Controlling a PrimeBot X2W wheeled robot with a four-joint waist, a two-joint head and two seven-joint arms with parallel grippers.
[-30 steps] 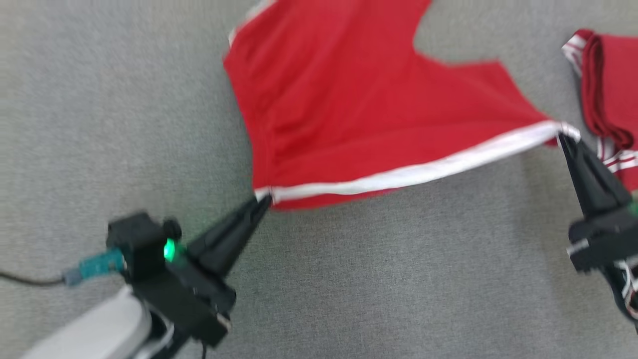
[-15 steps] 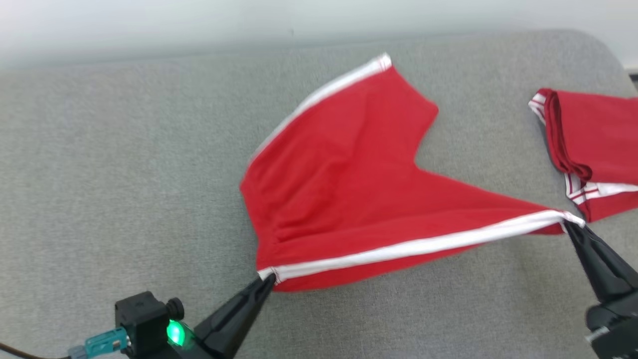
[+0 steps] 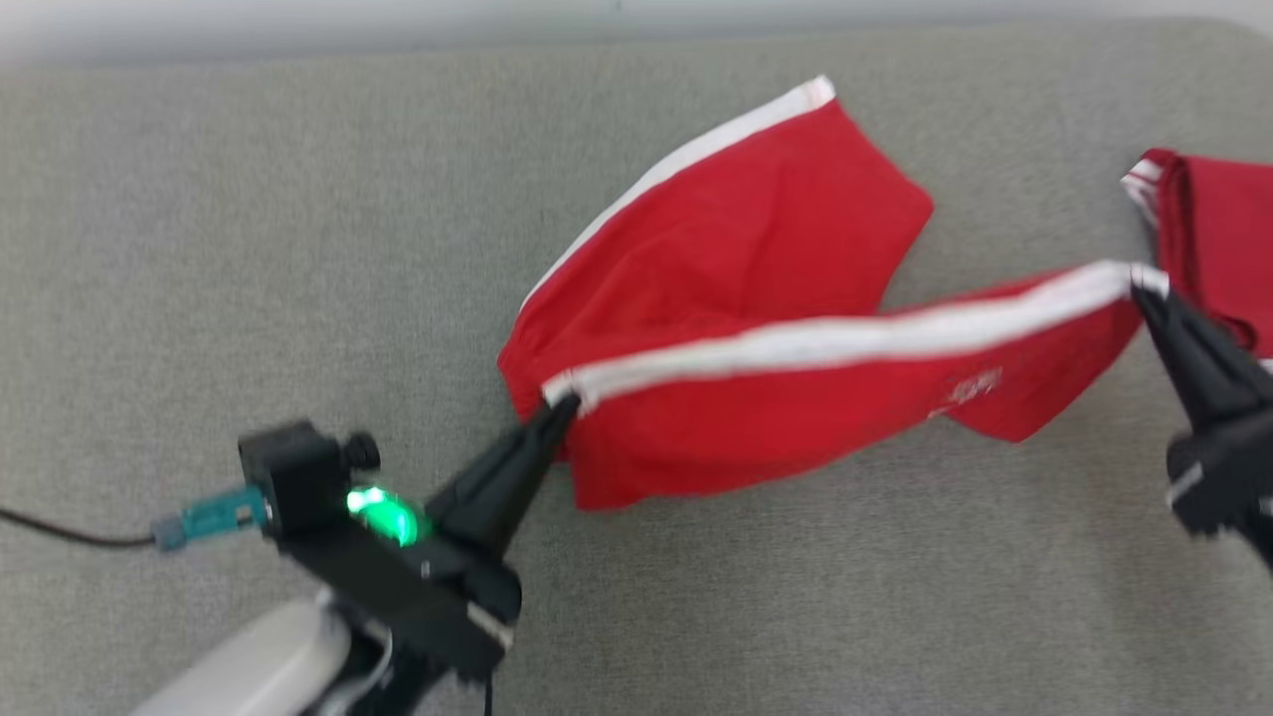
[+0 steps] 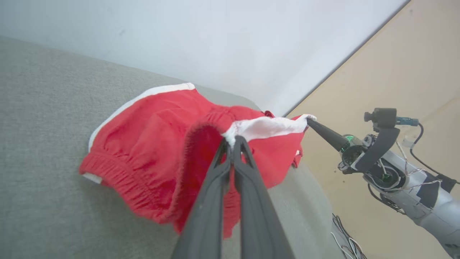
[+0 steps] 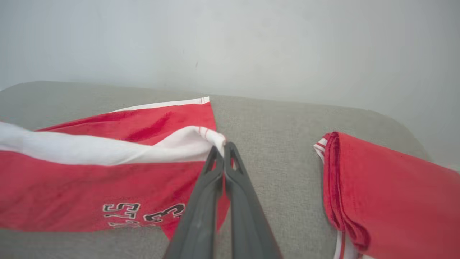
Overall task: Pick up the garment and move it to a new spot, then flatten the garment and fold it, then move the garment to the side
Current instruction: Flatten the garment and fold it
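Note:
The garment (image 3: 756,259) is a pair of red shorts with white side stripes, half lifted off the grey surface. My left gripper (image 3: 563,406) is shut on the waistband end of the near white stripe. My right gripper (image 3: 1142,290) is shut on the hem end of the same stripe. The near leg hangs taut between them, folded over toward the far leg, which still rests flat. In the left wrist view the fingers (image 4: 230,169) pinch the stripe of the garment (image 4: 151,144). In the right wrist view my gripper (image 5: 223,149) pinches the garment (image 5: 90,180), whose printed lettering faces me.
A second red garment (image 3: 1218,229), folded, lies at the right edge of the grey padded surface (image 3: 249,249), close beside my right gripper; it is also in the right wrist view (image 5: 388,190). A pale wall (image 5: 230,43) runs behind. Cables lie on the floor (image 4: 345,241).
Both grippers have lifted the near striped edge a little higher. The camera has also shifted between frames.

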